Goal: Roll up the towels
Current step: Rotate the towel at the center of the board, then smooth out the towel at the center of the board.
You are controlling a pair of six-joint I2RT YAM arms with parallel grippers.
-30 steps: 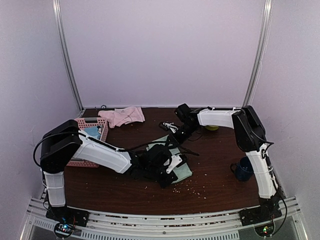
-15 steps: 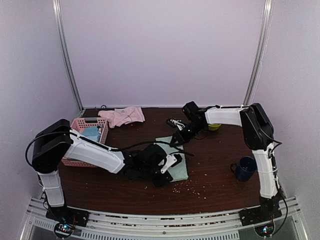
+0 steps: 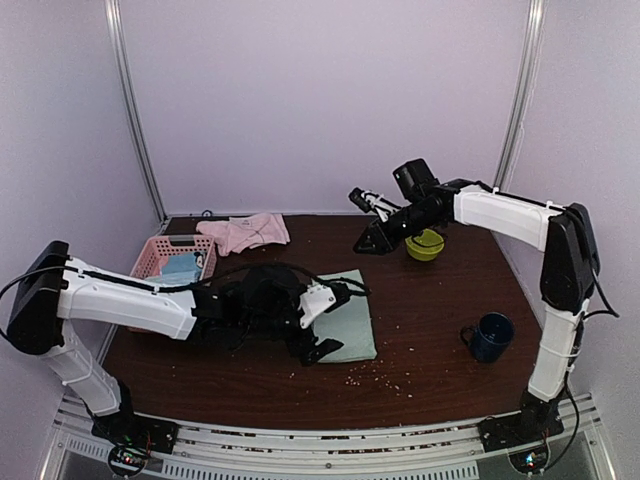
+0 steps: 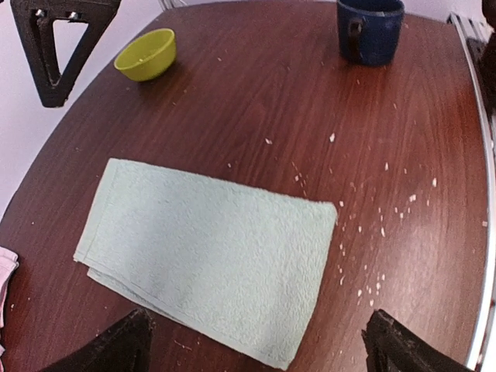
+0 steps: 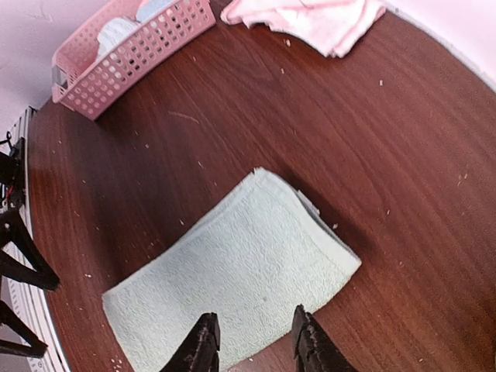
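Seemingly folded, green towel [image 4: 205, 256] lies flat.

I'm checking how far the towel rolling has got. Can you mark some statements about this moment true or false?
The green towel lies folded flat, unrolled. True.
The pink towel is inside the pink basket. False: it lies on the table outside it.
The left claw grips the green towel. False: it is open, holding nothing.
The blue mug stands apart from the green towel. True.
The right claw hangs above the table, empty. True.
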